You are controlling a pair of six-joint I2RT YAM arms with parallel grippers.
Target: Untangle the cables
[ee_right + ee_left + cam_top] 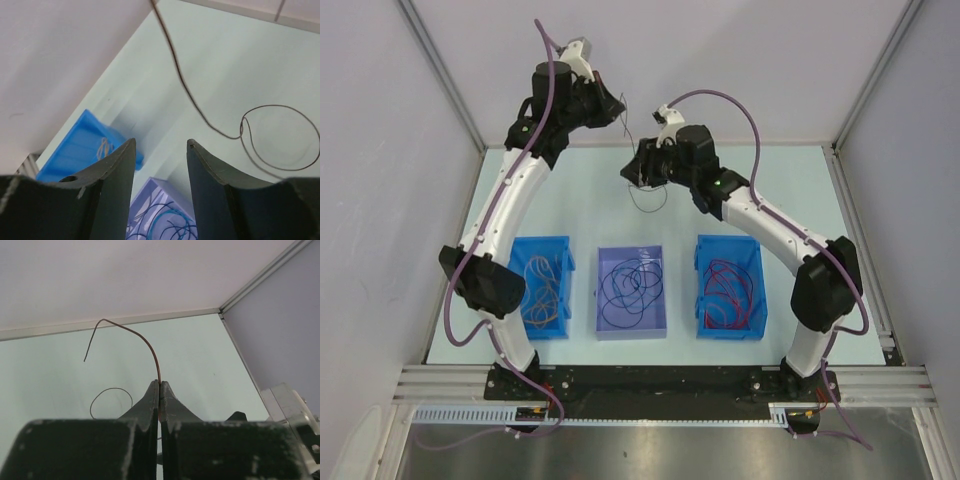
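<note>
The left gripper (160,385) pinches a thin brownish wire (146,343) looping over the pale desk (570,190); the right gripper (161,147) gapes empty. A blue plastic bin (542,241) holds orange-tan wires (542,290), a lavender bin (631,250) dark navy wires (630,285), another blue bin (729,240) red wires (728,295).
</note>
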